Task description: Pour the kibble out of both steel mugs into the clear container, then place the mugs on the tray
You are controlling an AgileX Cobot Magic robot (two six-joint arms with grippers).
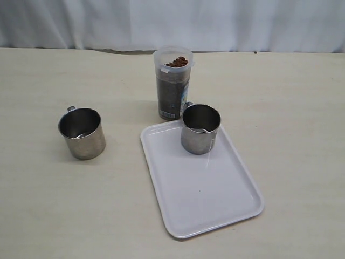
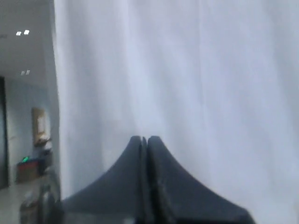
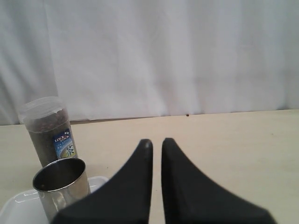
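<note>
Two steel mugs show in the exterior view: one (image 1: 82,133) stands on the bare table at the left, the other (image 1: 200,129) stands upright on the far corner of the white tray (image 1: 215,199). Both look empty of pellets. The clear container (image 1: 173,81) stands just behind the tray with kibble (image 1: 177,62) up near its rim. Neither gripper appears in the exterior view. My left gripper (image 2: 145,138) is shut on nothing and faces the white curtain. My right gripper (image 3: 156,142) hangs above the table with a narrow gap between its jaws, to the side of the tray mug (image 3: 60,184) and the container (image 3: 46,128).
A white curtain (image 1: 172,21) closes off the far edge of the table. The nearer part of the tray (image 1: 205,210) is bare. Beige tabletop (image 1: 291,124) stretches to the right of the tray.
</note>
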